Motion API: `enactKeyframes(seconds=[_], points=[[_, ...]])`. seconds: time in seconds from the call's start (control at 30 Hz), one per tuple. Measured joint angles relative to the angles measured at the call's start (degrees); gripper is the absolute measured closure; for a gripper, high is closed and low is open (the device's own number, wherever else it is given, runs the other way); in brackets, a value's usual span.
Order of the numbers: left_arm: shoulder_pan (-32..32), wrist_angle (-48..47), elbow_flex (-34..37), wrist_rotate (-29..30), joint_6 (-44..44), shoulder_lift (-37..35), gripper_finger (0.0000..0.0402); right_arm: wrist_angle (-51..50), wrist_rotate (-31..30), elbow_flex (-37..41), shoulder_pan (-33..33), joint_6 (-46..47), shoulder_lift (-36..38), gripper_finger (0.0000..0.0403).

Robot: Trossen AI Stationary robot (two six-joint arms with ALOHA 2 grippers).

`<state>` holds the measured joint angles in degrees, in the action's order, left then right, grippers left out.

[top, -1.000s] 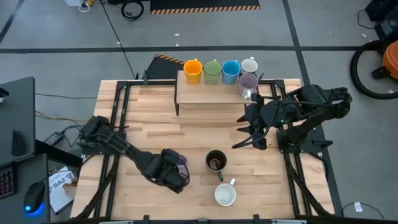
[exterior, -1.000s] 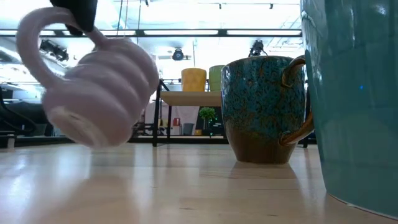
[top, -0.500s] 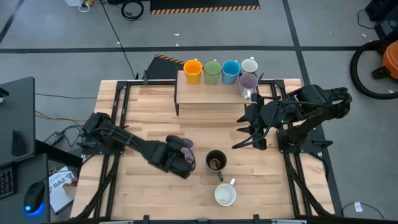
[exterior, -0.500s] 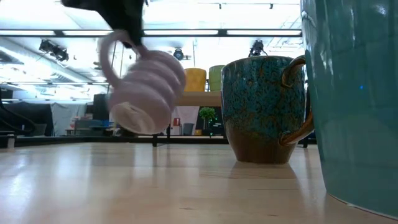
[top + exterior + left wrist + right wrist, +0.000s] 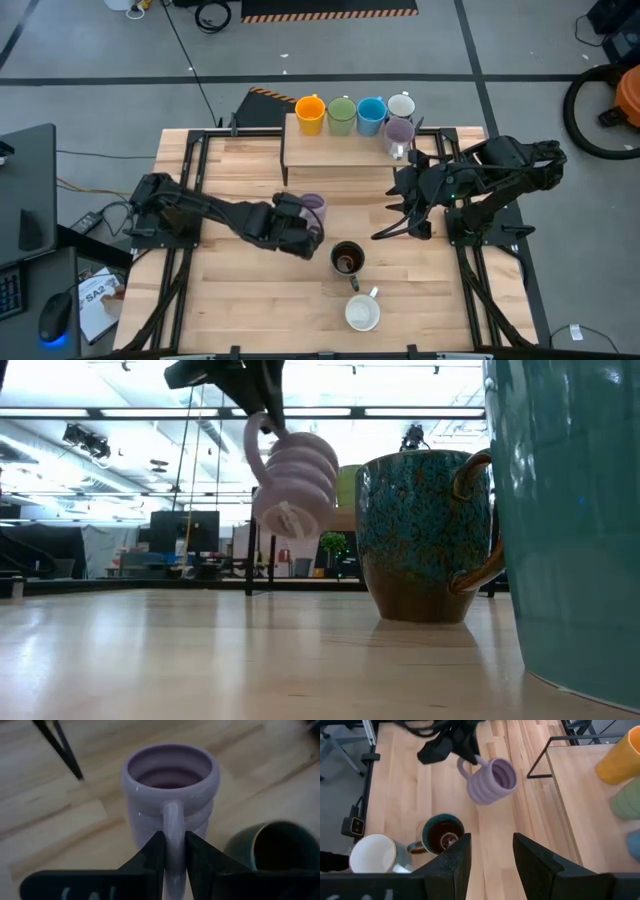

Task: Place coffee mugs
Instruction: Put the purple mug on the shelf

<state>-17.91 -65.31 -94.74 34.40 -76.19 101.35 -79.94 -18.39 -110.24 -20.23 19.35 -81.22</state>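
One lilac mug (image 5: 312,207), ribbed, airborne over mid-table, handle pinched by left gripper (image 5: 172,851), arm stretched low. Right gripper (image 5: 491,851) hovers beside shelf (image 5: 330,152), fingers parted, empty.

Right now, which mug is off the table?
The ribbed lilac mug, held by its handle in the left claw. It hangs tilted in the air; the others stand on the table or the shelf.

Bright even overhead light, soft shadows, near teal mug (image 5: 570,520) blurred.
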Motion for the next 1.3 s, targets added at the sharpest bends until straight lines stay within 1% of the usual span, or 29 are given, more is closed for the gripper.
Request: enactKeyframes(seconds=[0.23,0.5,0.67,0.8,1.0,1.3], points=[[2.33,2.73,-0.70,2.67,3.94,-1.77,0.0341,-0.43,-1.60,0.00,0.28,-1.16,0.31,0.0252],[5.98,3.29,-6.56,6.66,11.51,-2.13,0.0341,-0.83,-1.66,0.00,1.55,-1.73,0.68,0.0252],[9.43,3.42,-9.65,10.69,16.27,-2.15,0.0341,-0.81,-1.66,0.00,2.18,-1.90,1.02,0.0252],[11.60,3.84,-9.92,14.70,18.01,-2.15,0.0341,-0.81,-1.66,0.00,2.32,-1.90,1.19,0.0252],[13.03,3.63,-9.89,19.54,19.42,-1.66,0.0341,-0.80,-1.68,0.00,2.34,-1.36,1.19,0.0252],[14.83,3.99,-9.84,23.55,21.36,1.14,0.0341,-0.58,-1.69,0.00,2.34,-0.87,1.19,0.0252]])
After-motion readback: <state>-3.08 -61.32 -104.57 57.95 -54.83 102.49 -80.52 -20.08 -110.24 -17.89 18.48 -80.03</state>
